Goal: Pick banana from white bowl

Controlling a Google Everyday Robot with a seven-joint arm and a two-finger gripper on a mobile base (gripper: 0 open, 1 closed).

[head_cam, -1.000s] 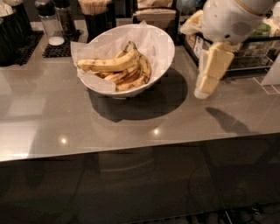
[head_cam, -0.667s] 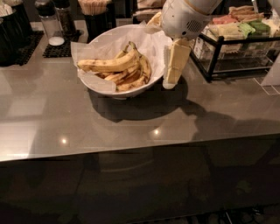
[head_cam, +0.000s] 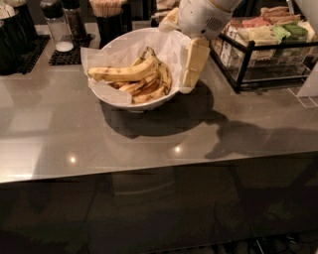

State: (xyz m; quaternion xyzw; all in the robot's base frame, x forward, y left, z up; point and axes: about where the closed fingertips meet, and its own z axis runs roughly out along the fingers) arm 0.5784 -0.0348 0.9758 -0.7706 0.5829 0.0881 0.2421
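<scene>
Arm: only the last stretch of the arm (head_cam: 226,4) shows, entering from above, beyond the far edge of the tabletop (head_cam: 149,144) and right of its middle.
Wrist: the wrist (head_cam: 202,19) is a rounded white housing with a small patch of vent slots on its right side, held high over the far edge.
Hand: the hand (head_cam: 191,74) is pale cream, long and flat, and hangs straight below the wrist, pointing down with a slight lean toward the left edge.
Hand's place: over the far half of the tabletop, a little right of centre, well apart from the near edge and both near corners.
Contact: I cannot tell whether its tip touches anything.
</scene>
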